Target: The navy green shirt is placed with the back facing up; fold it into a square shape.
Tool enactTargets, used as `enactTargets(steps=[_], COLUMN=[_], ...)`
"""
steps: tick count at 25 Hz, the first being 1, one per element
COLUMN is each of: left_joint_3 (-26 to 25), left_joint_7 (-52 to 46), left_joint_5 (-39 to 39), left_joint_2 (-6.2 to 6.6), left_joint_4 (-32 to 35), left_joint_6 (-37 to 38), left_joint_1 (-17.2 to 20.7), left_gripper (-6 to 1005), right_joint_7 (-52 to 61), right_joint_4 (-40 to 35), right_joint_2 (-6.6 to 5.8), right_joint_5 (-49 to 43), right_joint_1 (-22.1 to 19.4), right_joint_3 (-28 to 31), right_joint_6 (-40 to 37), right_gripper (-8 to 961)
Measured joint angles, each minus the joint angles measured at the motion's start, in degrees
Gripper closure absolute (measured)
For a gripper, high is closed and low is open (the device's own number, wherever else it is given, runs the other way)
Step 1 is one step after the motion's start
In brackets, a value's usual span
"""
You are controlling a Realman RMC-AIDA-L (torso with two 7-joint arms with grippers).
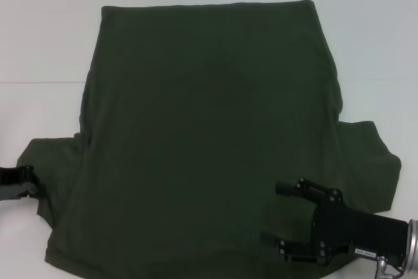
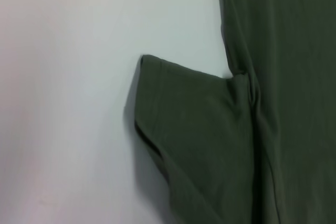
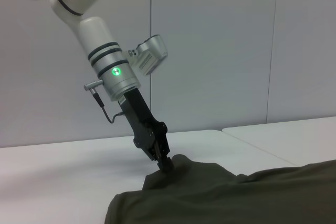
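Shirt: the navy green shirt [image 1: 209, 135] lies spread flat on the white desk [image 1: 39, 44], filling most of the head view; its straight hem edge is on the far side, the sleeves spread out on the near side.
Left sleeve: the left sleeve [image 2: 189, 129] sticks out sideways at the shirt's left, and its outer end is lifted slightly off the desk into a small peak.
Left gripper: the left gripper [image 3: 164, 162] is at the outer end of the left sleeve, at the left edge of the head view; its tips are pinched together on the fabric, pulling it up a little.
Right gripper: the right gripper [image 1: 277, 212] hovers over the near right part of the shirt, close to the right sleeve; its two black fingers are spread wide apart and hold nothing.
Right sleeve: the right sleeve [image 1: 372, 155] lies flat on the desk, just beyond the right gripper.
Desk: white surface, with a seam line running across behind the shirt.
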Motion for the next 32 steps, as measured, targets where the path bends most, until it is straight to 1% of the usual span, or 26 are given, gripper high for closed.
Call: enactTargets(steps=[9, 17, 23, 28, 29, 30, 32], left_joint_3=[0.1, 0.1, 0.1, 0.6, 0.6, 2.1, 2.8], left_joint_7=[-0.9, -2.0, -2.3, -2.4, -2.4, -3.0, -3.3], left_joint_5=[0.0, 0.0, 0.0, 0.6, 0.6, 0.7, 0.7], left_joint_2=[-0.04, -0.1, -0.09, -0.09, -0.09, -0.09, -0.1], left_joint_4=[-0.3, -0.4, -0.2, -0.1, -0.1, -0.1, -0.1], left_joint_6=[-0.1, -1.0, -1.1, -1.3, -1.3, -1.7, -1.9], left_joint_1=[-0.1, 0.2, 0.3, 0.0, 0.0, -0.1, -0.1], left_gripper=[950, 788, 583, 431, 432, 432, 434], right_joint_7=[0.0, 0.0, 0.0, 0.0, 0.0, 0.0, -0.1], right_joint_4=[0.0, 0.0, 0.0, 0.0, 0.0, 0.0, 0.0], right_joint_2=[0.11, 0.09, 0.08, 0.08, 0.09, 0.09, 0.09], right_joint_5=[0.0, 0.0, 0.0, 0.0, 0.0, 0.0, 0.0], right_joint_1=[0.0, 0.0, 0.0, 0.0, 0.1, 0.1, 0.1], right_joint_3=[0.0, -0.1, 0.0, 0.0, 0.0, 0.0, 0.0], right_joint_6=[0.0, -0.1, -0.3, -0.3, -0.3, -0.3, -0.3], right_gripper=[15, 15, 14, 14, 14, 14, 14])
